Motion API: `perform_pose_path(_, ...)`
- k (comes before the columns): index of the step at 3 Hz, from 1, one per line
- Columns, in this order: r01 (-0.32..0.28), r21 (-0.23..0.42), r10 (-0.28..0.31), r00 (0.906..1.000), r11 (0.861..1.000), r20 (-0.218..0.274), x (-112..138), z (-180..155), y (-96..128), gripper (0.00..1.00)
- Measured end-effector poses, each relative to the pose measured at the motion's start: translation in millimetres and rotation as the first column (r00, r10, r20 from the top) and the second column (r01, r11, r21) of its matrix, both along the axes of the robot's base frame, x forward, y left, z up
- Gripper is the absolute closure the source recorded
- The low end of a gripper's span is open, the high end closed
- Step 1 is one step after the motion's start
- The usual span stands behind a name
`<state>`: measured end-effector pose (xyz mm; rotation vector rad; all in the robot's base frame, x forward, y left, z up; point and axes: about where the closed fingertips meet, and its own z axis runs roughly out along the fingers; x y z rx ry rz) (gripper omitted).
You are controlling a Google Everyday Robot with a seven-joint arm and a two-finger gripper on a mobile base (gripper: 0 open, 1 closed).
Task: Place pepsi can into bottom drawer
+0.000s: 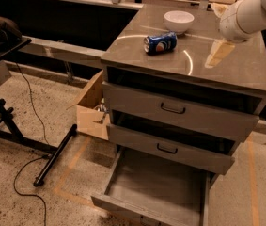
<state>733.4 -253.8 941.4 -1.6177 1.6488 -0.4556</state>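
One gripper (219, 53) is seen at the far right, held low over the grey cabinet top (236, 74) at the end of a white arm (250, 15). It is open, not squeezed closed. The pepsi can (160, 43) is laid on its side on the cabinet top, left of the gripper and well apart from it. A white bowl (178, 21) is set just behind the can. The bottom drawer (156, 187) is pulled out, near the floor.
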Motion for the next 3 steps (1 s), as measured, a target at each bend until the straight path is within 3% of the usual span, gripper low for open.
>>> perform_pose_path(1,0.013,-0.002,-0.013,0.9999,1.0,0.007,8.7,-0.5,5.1,0.0)
perform_pose_path(3,0.002,-0.064,-0.005,0.9988,0.998,-0.048,41.4,1.6,18.1,0.0)
